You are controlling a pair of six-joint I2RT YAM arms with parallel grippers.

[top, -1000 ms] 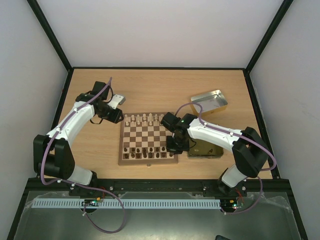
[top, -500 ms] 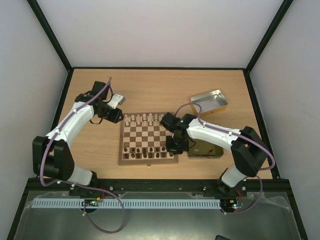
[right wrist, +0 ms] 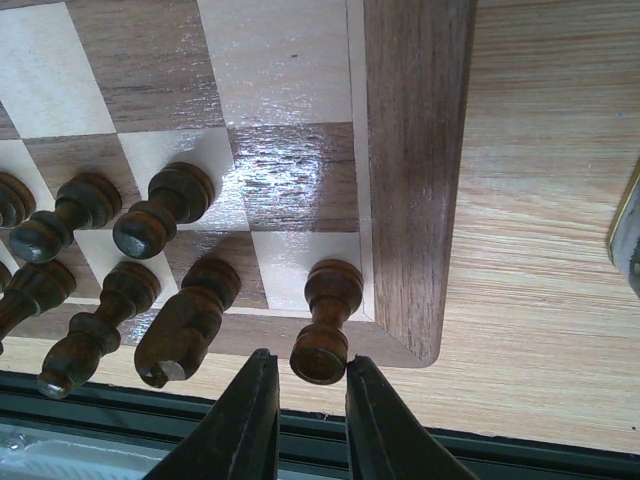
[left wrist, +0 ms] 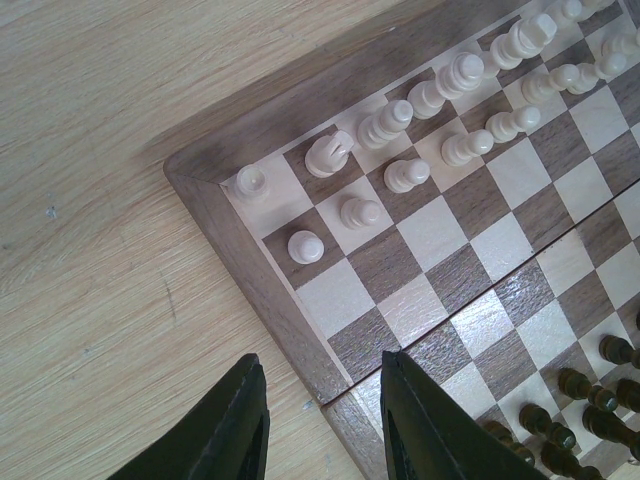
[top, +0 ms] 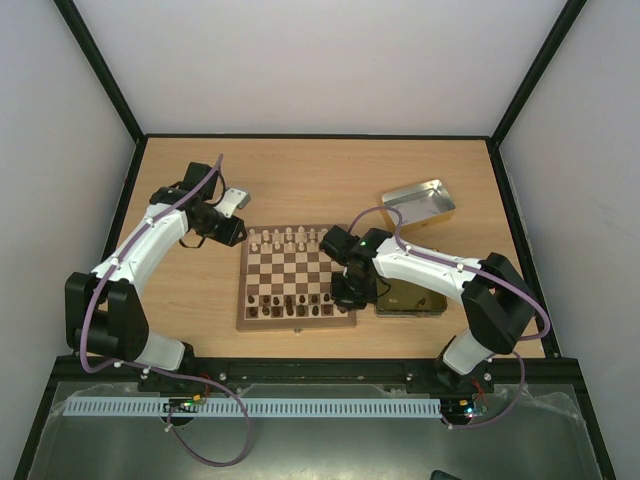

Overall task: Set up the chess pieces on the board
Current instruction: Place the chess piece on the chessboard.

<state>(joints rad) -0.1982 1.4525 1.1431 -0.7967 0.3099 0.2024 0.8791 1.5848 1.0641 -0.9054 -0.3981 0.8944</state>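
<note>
Both apart, left pincer empty over board edge, right pincer flanking corner dark piece, perhaps touching

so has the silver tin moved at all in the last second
No. The silver tin keeps the same spot and angle against the table and the board.

A robotics lab test cell: a wooden table is boxed in by plain white panels on a black frame. The left arm and right arm are bolted to a rail, with a slotted cable duct just in front.
</note>
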